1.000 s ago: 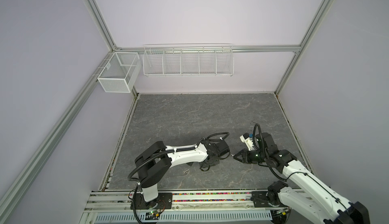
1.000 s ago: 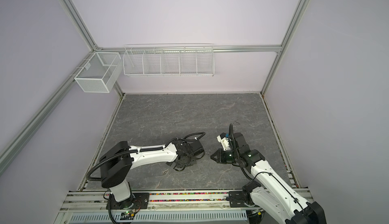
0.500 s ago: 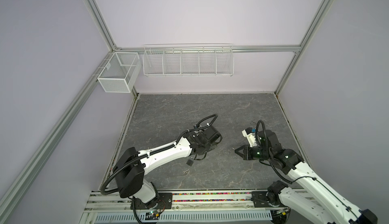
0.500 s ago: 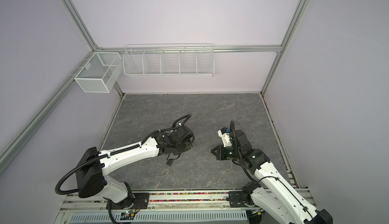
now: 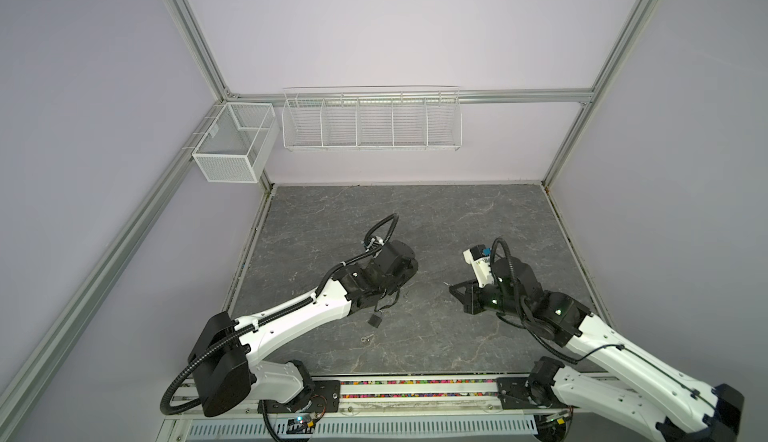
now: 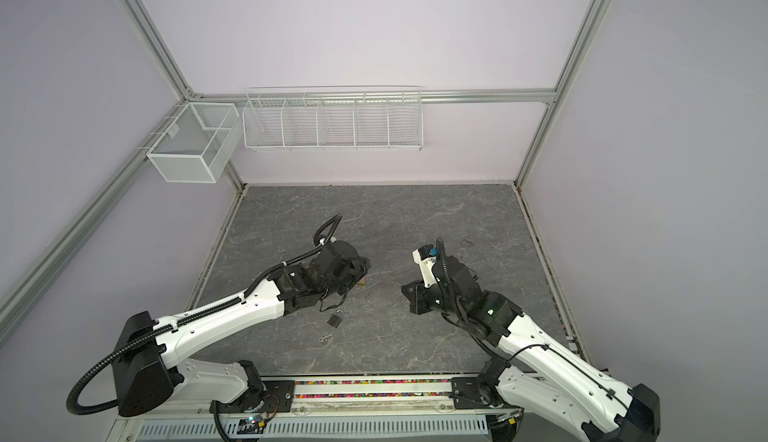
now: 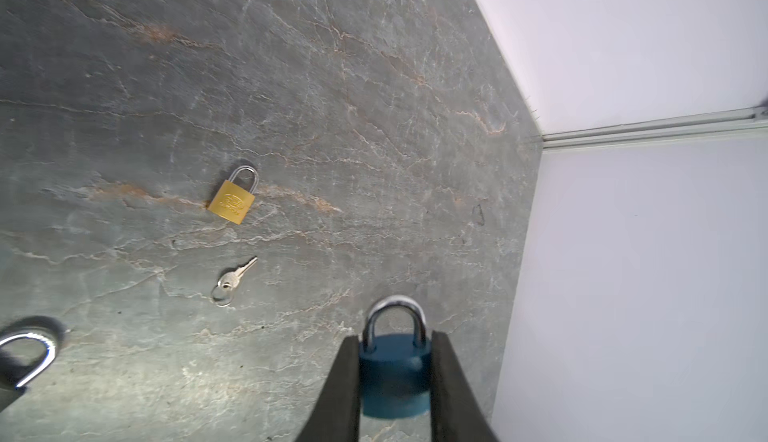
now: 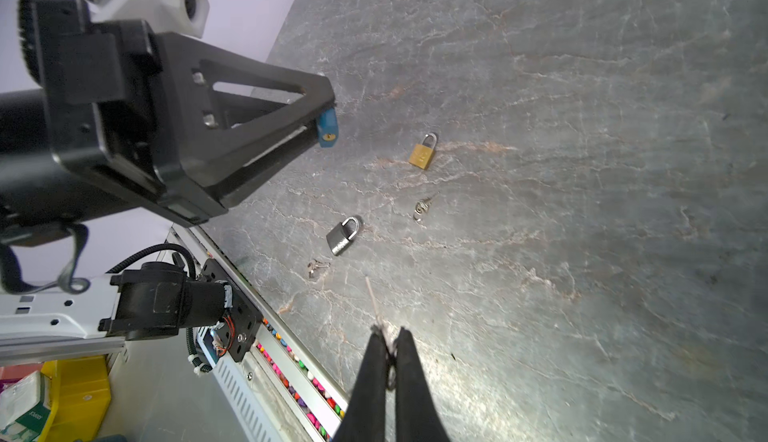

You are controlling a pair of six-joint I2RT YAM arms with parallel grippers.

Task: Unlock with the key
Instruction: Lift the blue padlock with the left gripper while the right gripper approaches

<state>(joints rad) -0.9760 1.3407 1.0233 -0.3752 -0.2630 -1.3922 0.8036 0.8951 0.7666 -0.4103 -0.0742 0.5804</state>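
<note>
Risk: the key [image 8: 374, 299], pinched only at its bow by the closed right tool [image 8: 390, 338], may twist or slip if it meets the keyhole off-axis. The blue padlock [image 8: 327, 129], clamped in the left tool [image 7: 395, 338], sits in the upper left of the right wrist frame, well apart from the key tip, keyhole end showing.

- Both top views: high over the front edge, facing the pale lilac back wall [image 5: 374, 37], far out, the whole grey marbled tabletop [image 5: 415, 220] in each.
- Left wrist view: tight behind the black left gripper [image 7: 395, 336], looking across the slab to a wall corner [image 7: 540, 141].
- Right wrist view: tight behind the black right gripper [image 8: 390, 332], facing the white left arm [image 8: 50, 319].
- Both wrist views catch the small brass padlock [image 7: 231, 202].
</note>
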